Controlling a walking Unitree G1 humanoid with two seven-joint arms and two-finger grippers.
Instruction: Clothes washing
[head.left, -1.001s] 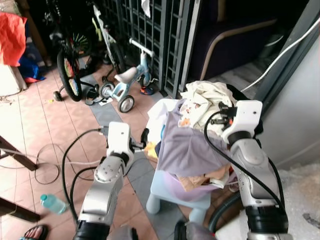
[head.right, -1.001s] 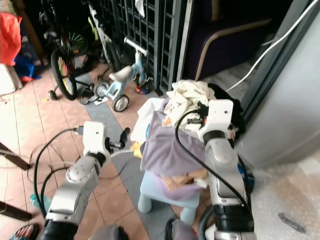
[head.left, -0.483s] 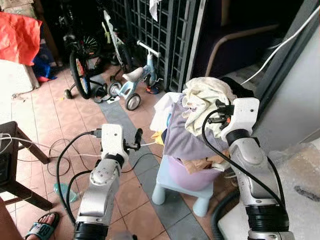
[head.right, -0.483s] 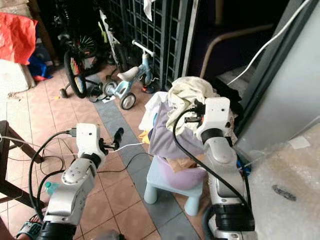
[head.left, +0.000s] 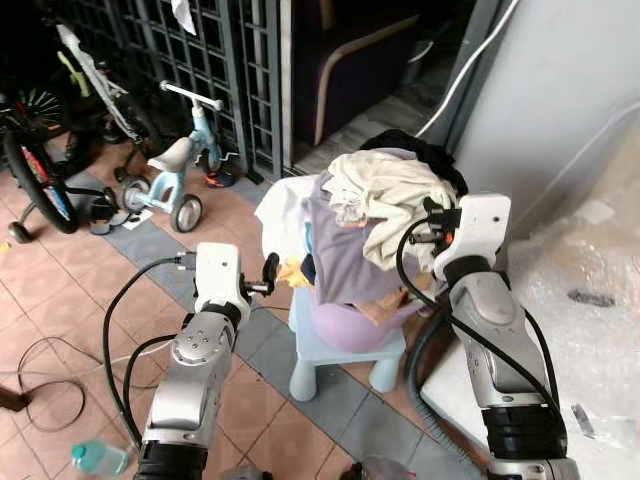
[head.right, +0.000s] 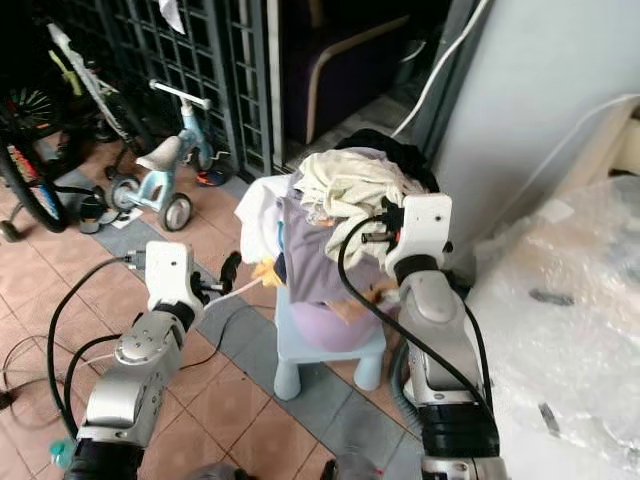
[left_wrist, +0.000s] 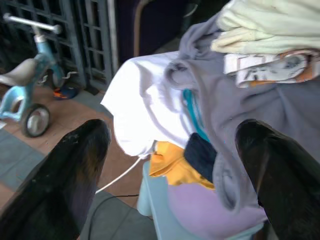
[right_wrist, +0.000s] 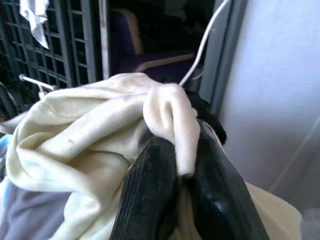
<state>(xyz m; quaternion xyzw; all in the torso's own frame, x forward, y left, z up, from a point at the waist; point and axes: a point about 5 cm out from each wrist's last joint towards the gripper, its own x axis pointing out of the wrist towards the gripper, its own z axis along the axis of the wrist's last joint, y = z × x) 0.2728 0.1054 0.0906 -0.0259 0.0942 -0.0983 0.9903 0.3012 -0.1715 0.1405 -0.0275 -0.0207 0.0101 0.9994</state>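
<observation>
1. Right gripper (right_wrist: 182, 172): the two black fingers are pinched together on a fold of the cream cotton garment (head.left: 385, 195) at the top of the laundry heap.
2. Left gripper (left_wrist: 170, 165): fingers spread wide, nothing between them, held just off the heap at its 9 o'clock and pointing at the white shirt (left_wrist: 142, 107) that hangs over the side.
3. Laundry heap: overflowing from a lilac plastic basin (head.left: 345, 325). A grey-lilac shirt (head.left: 345, 255) drapes down the front, black fabric (head.left: 420, 160) sits at 12 o'clock behind the cream piece, and a yellow cloth (left_wrist: 170, 165) and a teal strip poke out low on the left arm's side.
4. The basin sits on a pale blue plastic stool (head.left: 335, 365) on the terracotta tiled floor (head.left: 60, 300).
5. Grey wall (head.left: 560, 90) at 2 o'clock from the heap.
6. Light blue child's tricycle (head.left: 180, 170) at 10 o'clock, parked near the dark metal grille (head.left: 215, 60).
7. Teal plastic bottle (head.left: 95, 457) lies on the tiles at 7 o'clock.
</observation>
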